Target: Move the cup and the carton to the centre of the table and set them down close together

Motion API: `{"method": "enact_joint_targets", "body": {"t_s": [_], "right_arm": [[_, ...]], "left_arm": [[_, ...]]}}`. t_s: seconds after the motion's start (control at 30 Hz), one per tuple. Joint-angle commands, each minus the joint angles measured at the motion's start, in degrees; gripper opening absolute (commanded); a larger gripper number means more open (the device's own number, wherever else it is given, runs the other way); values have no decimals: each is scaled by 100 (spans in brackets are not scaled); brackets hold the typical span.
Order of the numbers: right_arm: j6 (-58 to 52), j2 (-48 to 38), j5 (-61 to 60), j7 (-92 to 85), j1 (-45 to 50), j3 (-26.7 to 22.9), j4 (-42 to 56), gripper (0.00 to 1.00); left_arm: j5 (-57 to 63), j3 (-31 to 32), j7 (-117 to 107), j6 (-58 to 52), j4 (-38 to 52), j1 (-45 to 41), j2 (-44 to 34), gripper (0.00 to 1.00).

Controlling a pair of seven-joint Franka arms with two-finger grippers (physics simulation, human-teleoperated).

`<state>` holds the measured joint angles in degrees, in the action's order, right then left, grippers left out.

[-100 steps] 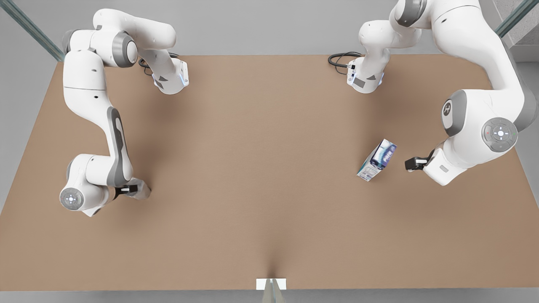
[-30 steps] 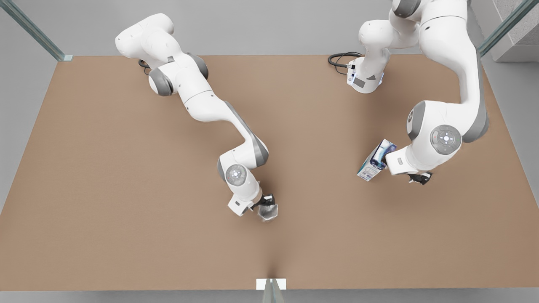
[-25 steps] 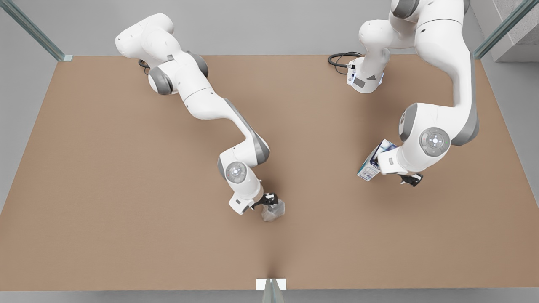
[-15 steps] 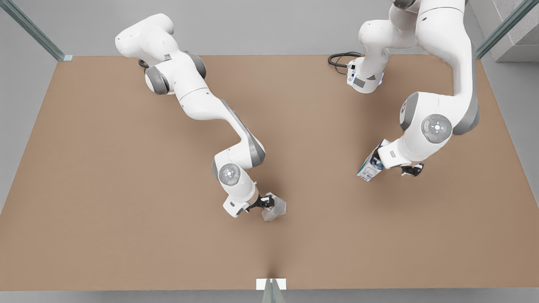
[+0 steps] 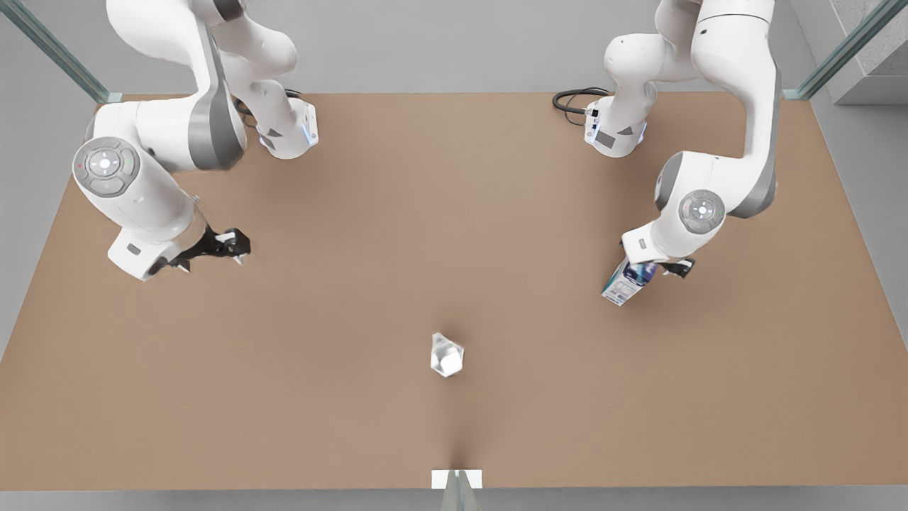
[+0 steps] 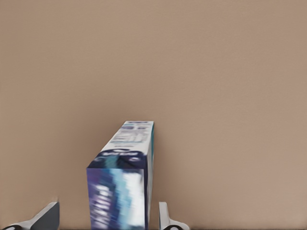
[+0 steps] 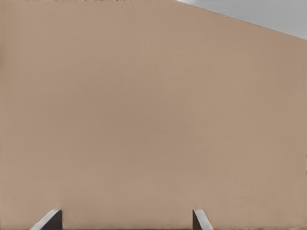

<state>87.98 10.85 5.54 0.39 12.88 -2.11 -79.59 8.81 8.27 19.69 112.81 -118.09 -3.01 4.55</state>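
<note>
The table [image 5: 355, 397] is a plain matte brown, even all over, with soft darker shading under the arms. The carton [image 6: 122, 179] is white with blurred blue and teal printing — a dark blue label on one face, fine dark print on the white panel. The cup [image 5: 446, 354] is pale grey-white and slightly see-through, its round end plain white. Both arms are glossy white with grey joint bands; the left gripper [image 5: 656, 268] and right gripper [image 5: 234, 245] are black at the hand, and their fingertips [image 6: 165, 218] look pale grey — unpatterned.
</note>
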Motion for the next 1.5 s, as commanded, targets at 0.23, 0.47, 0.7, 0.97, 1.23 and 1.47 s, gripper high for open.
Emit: {"method": "enact_joint_targets", "body": {"t_s": [0.23, 0.47, 0.7, 0.97, 1.23, 1.47], "right_arm": [[53, 22, 53, 172, -137, 88, -153, 100], [35, 57, 53, 400, -84, 88, -153, 100], [88, 233, 26, 400, -154, 79, -91, 100], [105, 242, 26, 400, -172, 71, -91, 100], [105, 242, 0, 400, -180, 71, -83, 100], [105, 233, -9, 400, -180, 71, -83, 100]], "left_arm": [[50, 8, -124, 391, -487, 283, -77, 100], [-284, 8, -757, 531, -469, 195, 89, 100], [-284, 8, -756, 646, -469, 195, 221, 99], [-284, 8, -756, 681, -425, 204, 221, 64], [-301, 17, -704, 646, -329, 195, 134, 62], [-231, 263, 1369, 22, 761, 160, -148, 62]]}}
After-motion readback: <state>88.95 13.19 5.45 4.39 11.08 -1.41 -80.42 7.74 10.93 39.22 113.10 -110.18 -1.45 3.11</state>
